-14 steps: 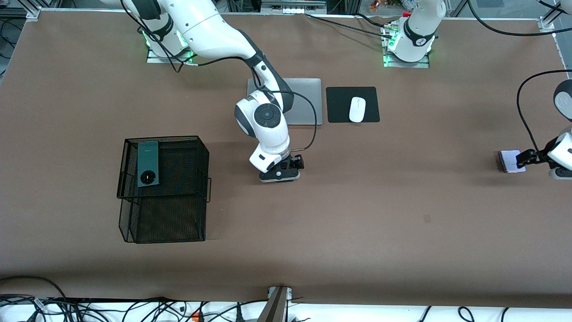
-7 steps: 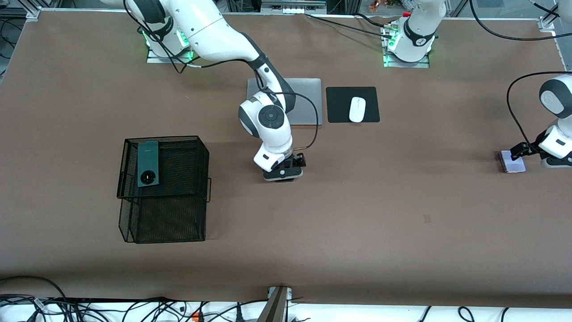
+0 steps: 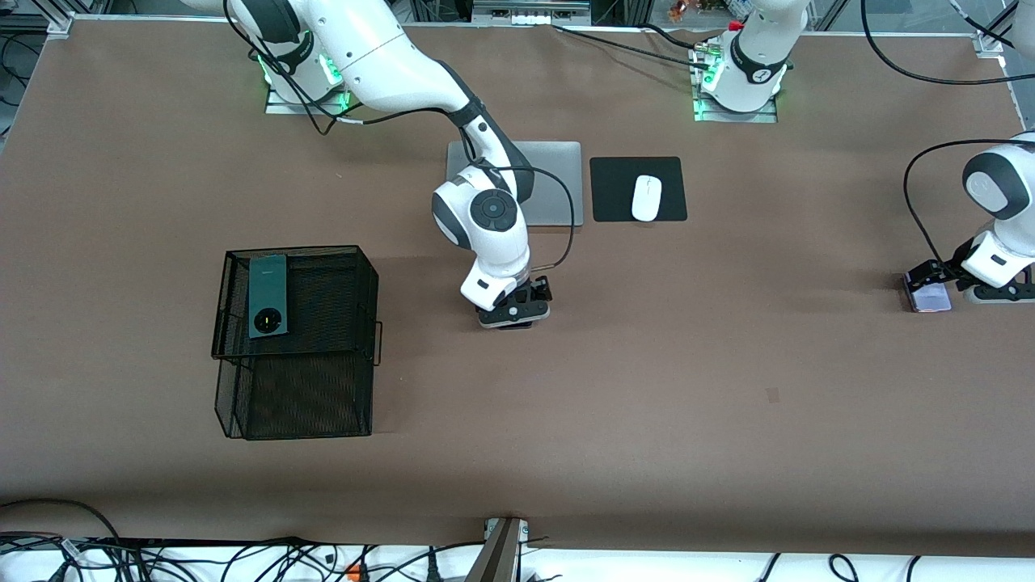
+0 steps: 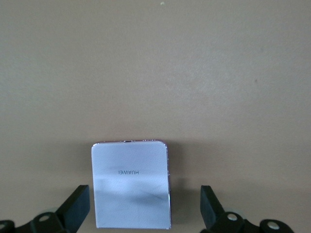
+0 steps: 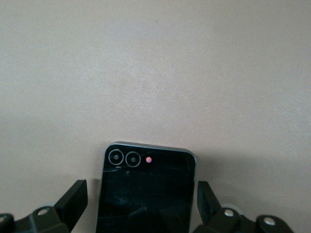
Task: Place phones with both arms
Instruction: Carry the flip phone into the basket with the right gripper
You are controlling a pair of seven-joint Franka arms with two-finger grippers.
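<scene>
The long dark-green phone lies on top of the black wire basket toward the right arm's end. The small black phone lies flat on the table between the open fingers of my right gripper, which is low over it at mid-table. The pale pink-white phone lies flat at the left arm's end. My left gripper is low over it, open, one finger on each side with gaps.
A silver laptop and a white mouse on a black pad lie near the robots' bases.
My left gripper has moved in over the pink-white phone and dropped lower. My right gripper has settled slightly lower over the black phone.
</scene>
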